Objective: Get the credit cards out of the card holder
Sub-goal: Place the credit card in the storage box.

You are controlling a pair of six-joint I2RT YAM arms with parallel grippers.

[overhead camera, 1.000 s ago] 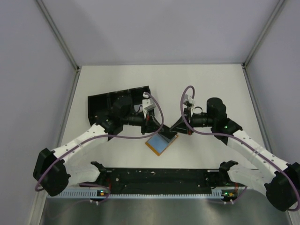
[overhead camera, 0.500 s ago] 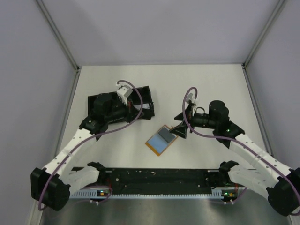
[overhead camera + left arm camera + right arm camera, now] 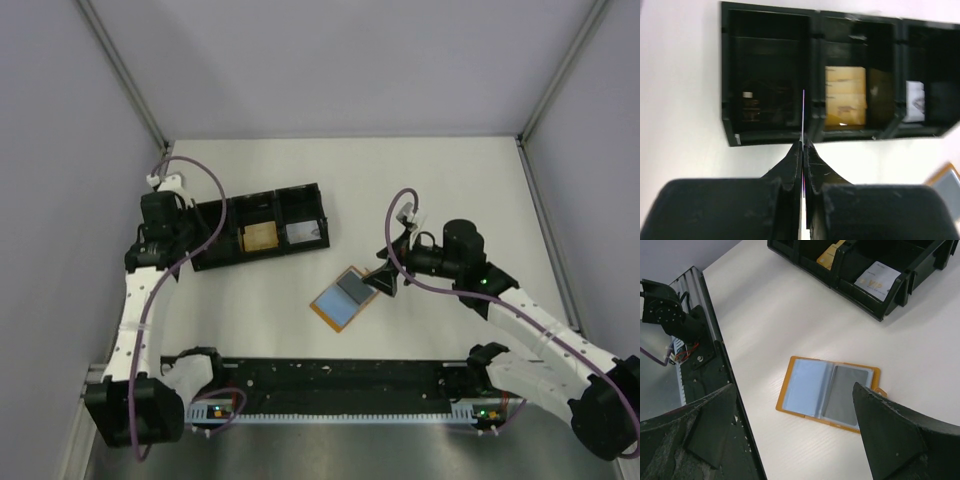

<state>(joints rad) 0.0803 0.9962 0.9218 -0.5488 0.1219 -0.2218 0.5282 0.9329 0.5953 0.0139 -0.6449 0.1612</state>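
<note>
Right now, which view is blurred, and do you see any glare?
Left wrist view: the black tray is soft, its right end smeared; the credit card in the shut fingers is only a thin edge-on line. Right wrist view: the card holder is sharp, with a pale sheen on the table beside it. Top external view: even light, all sharp.

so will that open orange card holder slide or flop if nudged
Probably slides: the card holder lies flat and open on the smooth white table. Likely light and floppy at its centre fold, so lifting one edge may close it. Glossy sleeves look slippery.
</note>
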